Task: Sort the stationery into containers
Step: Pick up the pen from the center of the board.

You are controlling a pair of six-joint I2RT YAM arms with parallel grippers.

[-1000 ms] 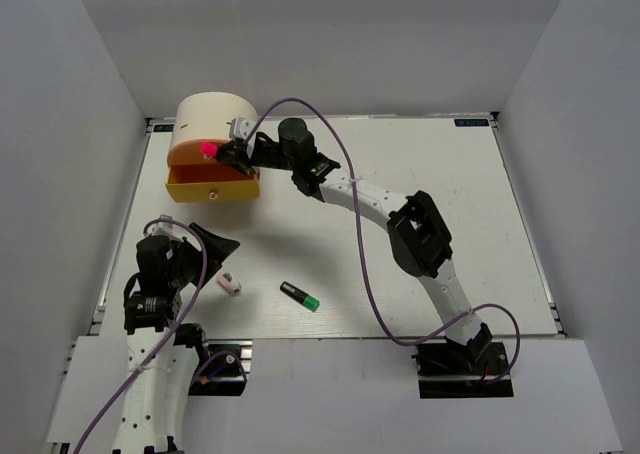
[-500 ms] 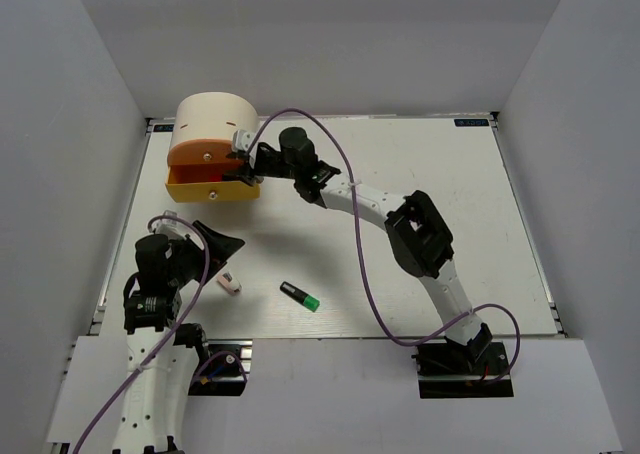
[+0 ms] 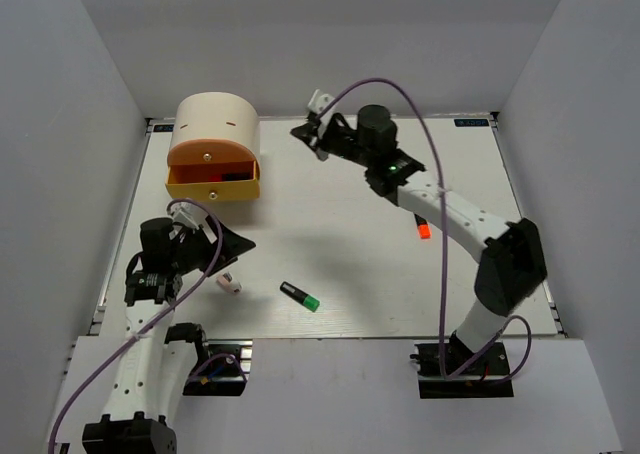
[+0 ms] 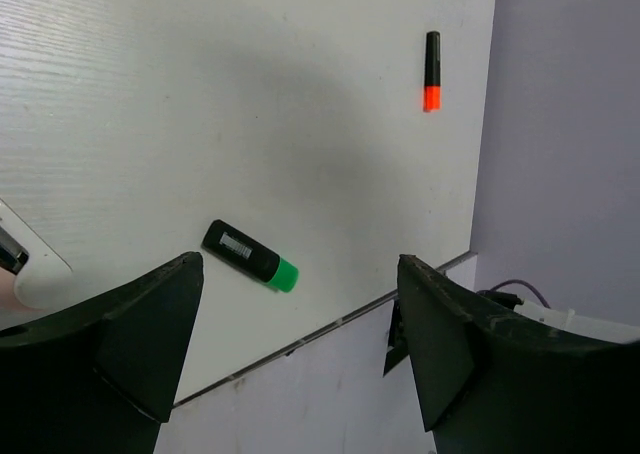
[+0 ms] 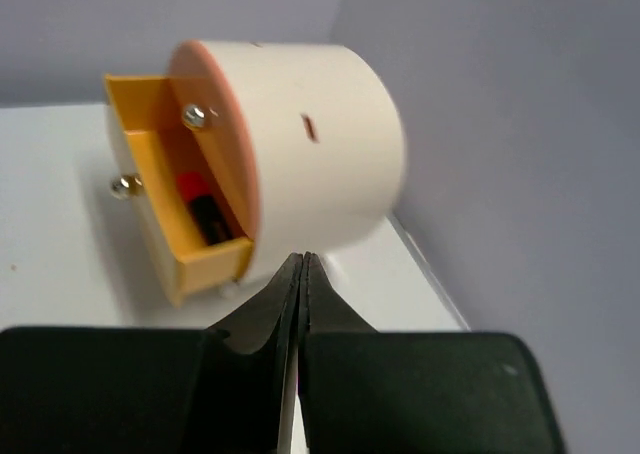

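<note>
The cream drum-shaped organizer stands at the far left. Its yellow drawer is pulled open, and the orange drawer above it is closed. A black highlighter with a pink cap lies inside the yellow drawer. My right gripper is shut and empty, hovering right of the organizer. My left gripper is open and empty above the white-pink eraser. The green-capped highlighter lies near the front edge. The orange-capped highlighter lies under my right arm. No pens are in view.
The table's front edge runs just beyond the green highlighter. Grey walls enclose the table on three sides. The eraser shows at the left edge of the left wrist view. A purple cable loops over my right arm.
My right gripper let the pink-capped highlighter go into the yellow drawer, pulled back to the right and shut. My left gripper shifted slightly right.
</note>
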